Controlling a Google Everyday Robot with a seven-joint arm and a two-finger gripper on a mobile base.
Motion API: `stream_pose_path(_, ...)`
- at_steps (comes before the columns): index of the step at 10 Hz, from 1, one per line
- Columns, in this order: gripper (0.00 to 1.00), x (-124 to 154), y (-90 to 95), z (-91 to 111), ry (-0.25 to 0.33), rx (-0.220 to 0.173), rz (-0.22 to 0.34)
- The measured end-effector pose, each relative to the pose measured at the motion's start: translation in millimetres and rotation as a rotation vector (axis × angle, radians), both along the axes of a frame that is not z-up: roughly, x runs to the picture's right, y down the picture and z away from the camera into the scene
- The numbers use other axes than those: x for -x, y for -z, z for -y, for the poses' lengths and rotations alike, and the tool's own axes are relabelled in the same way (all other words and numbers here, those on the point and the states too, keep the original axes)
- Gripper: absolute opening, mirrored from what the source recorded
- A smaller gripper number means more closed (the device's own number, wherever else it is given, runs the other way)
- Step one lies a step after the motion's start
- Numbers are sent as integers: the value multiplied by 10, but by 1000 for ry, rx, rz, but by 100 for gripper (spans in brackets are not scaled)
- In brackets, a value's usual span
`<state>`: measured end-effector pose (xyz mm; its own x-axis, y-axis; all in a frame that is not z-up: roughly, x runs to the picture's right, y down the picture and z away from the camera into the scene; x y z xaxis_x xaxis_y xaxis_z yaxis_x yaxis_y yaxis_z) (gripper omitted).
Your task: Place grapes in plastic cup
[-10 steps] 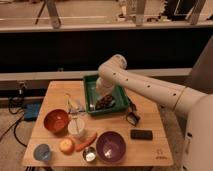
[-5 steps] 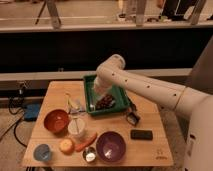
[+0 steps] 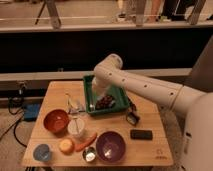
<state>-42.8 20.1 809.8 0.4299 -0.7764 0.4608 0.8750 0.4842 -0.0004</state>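
The grapes (image 3: 105,103), a dark maroon cluster, lie in the green tray (image 3: 119,95) at the back middle of the wooden table. My gripper (image 3: 100,99) hangs down from the white arm (image 3: 135,85) over the tray. I cannot tell whether it touches the grapes. The plastic cup (image 3: 76,127), whitish and translucent, stands upright on the table in front-left of the tray, between the red bowl and the purple bowl.
A red bowl (image 3: 55,120), purple bowl (image 3: 110,146), blue cup (image 3: 42,152), metal cup (image 3: 89,154), an orange (image 3: 66,145) and a carrot (image 3: 86,142) crowd the front left. A clear wrapper (image 3: 75,104) lies left of the tray. Black items (image 3: 141,134) lie to the right.
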Motion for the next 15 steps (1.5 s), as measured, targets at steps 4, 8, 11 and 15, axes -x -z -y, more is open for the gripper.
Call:
stream_pose_path(4,70,-81,-249,-67,5,58,-77)
stream_pose_path(8,64,-184,-432,-190,0,99,-115)
stream_pose_path(11,80,-207,-516,-252,6,123,-133)
stream_pose_path(15,78,-215,-688,-368,13,144,-145)
